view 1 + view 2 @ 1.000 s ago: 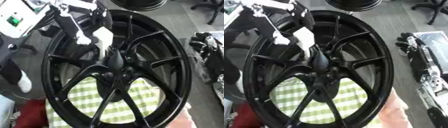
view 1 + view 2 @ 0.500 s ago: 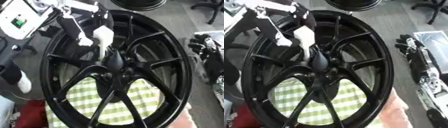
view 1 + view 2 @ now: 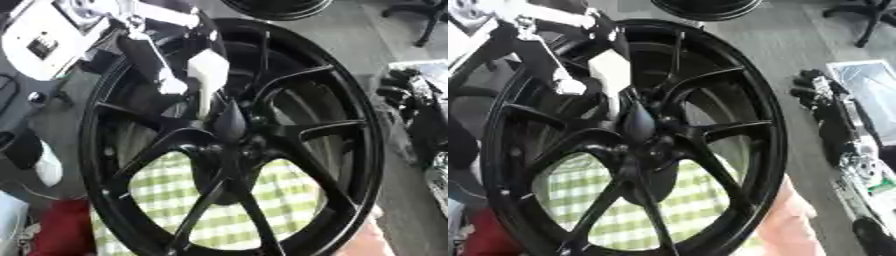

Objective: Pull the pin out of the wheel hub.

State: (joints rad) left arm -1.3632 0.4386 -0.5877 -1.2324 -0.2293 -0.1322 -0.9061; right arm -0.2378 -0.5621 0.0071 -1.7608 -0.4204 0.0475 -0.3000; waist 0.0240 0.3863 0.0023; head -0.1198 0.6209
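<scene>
A big black wheel rim [image 3: 367, 150] fills both views, tilted, its spokes meeting at the hub [image 3: 229, 150]. A black cone-shaped pin [image 3: 232, 119] stands out of the hub's centre. My left hand [image 3: 206, 75], white and silver on a black arm, comes in from the upper left. The white block it holds ends right beside the pin's left side. Blur hides whether the block touches the pin. My right hand [image 3: 820, 97], black, lies off the rim at the right with relaxed fingers, holding nothing.
A green and white checked cloth [image 3: 175, 200] lies under the wheel. A second black rim [image 3: 276, 6] and a chair base [image 3: 429, 17] are at the top. A white part of my left arm sits upper left, a tray [image 3: 872, 85] right, something red [image 3: 63, 235] lower left.
</scene>
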